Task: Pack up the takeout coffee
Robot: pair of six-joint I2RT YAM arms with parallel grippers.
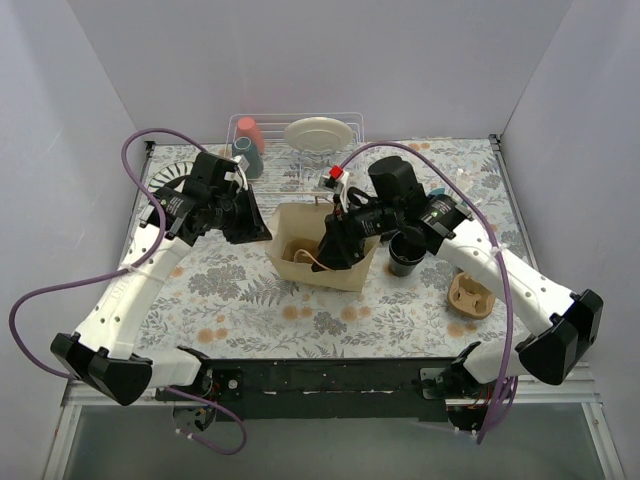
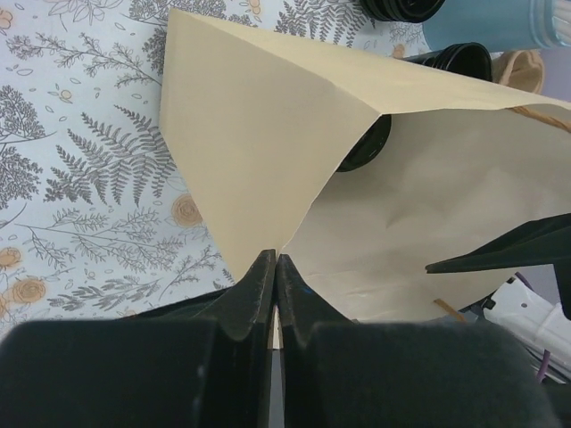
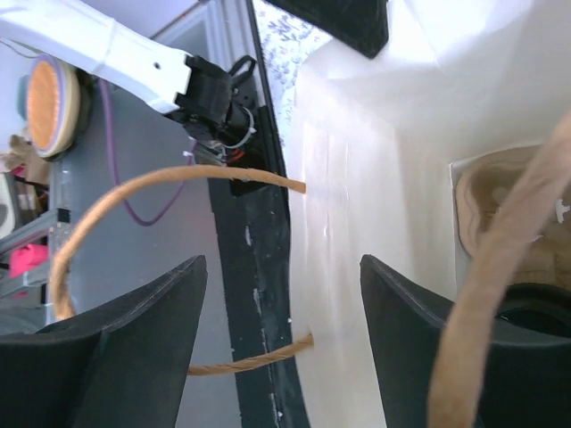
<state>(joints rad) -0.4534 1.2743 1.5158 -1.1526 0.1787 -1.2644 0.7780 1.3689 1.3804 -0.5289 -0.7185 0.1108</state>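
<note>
The left gripper (image 2: pixel 275 263) is clenching the left rim of the open brown paper bag (image 1: pixel 322 268); in the left wrist view its two black fingers (image 2: pixel 254 290) are pressing flat together on the paper edge. The bag is standing upright in the middle of the floral-patterned tabletop (image 1: pixel 240 300), with its mouth facing up.

The right gripper (image 3: pixel 284 263) is reaching down at the bag's mouth with its jaws spread wide — released, gripping nothing. In the right wrist view one finger is sitting outside the bag wall and the other inside it, and a looped tan twine handle (image 3: pixel 161 183) is arching across between them.

One small round black disposable cup (image 1: pixel 405 255) is standing on the tabletop just beside the bag's right side, outside it and partly under the right arm. Inside the bag a second dark round shape (image 2: pixel 366 147) is showing below the far rim in the left wrist view. A black round rim (image 3: pixel 535 312) is also sitting low inside in the right wrist view — whether this is the lidded cup cannot be told.

A tan moulded cardboard cup carrier (image 1: pixel 470 295) is lying on the tabletop further right, apart from the bag. A red tumbler (image 1: pixel 250 133) and a pale round plate (image 1: pixel 320 132) are standing at the back.
</note>
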